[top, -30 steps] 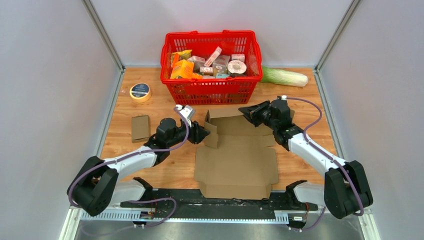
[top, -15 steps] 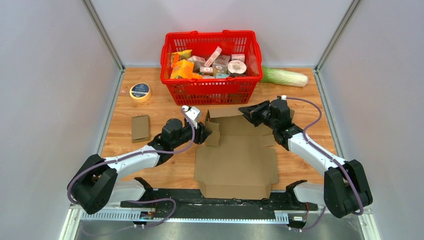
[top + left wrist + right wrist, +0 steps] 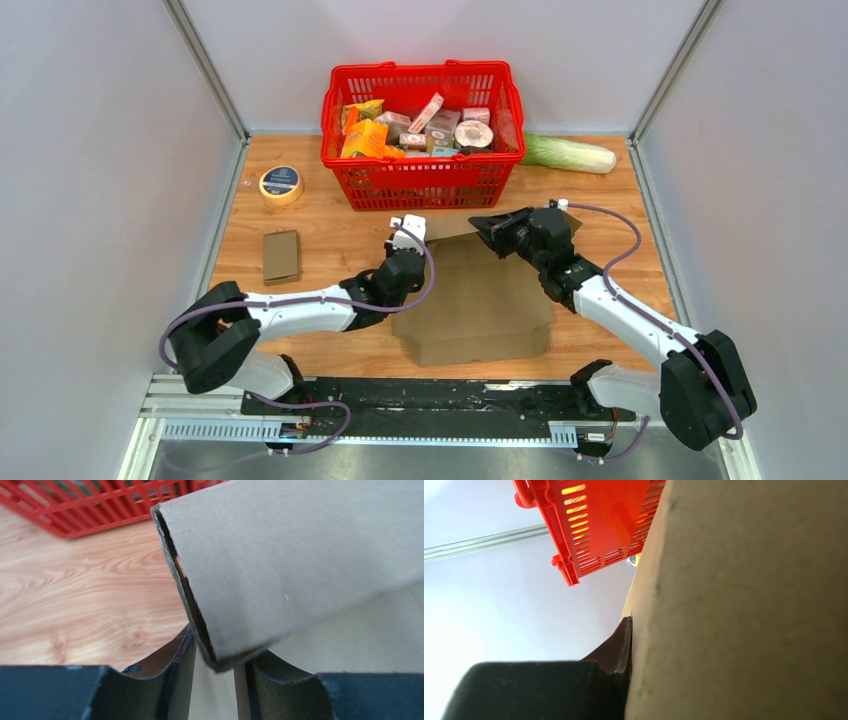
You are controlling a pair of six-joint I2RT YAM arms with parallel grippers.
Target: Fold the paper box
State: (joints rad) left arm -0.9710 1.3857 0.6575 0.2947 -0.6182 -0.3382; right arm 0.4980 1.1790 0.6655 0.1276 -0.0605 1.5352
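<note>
Top external: paper box (image 3: 480, 310) is lying at the bench (image 3: 330, 215) centre, far panel standing tilted. Right gripper (image 3: 492, 228) is pinching its far edge for lifting; left gripper (image 3: 215, 672) is straddling the flap corner (clamped? cannot tell), likely steadying.

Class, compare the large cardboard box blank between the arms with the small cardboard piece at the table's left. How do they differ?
Size: the box blank is far larger than the small cardboard piece. Pose: the blank's far part is raised and bent over; the small piece lies flat. Contact: the right gripper pinches the blank; nothing touches the small piece. Both are brown cardboard on the table.
</note>
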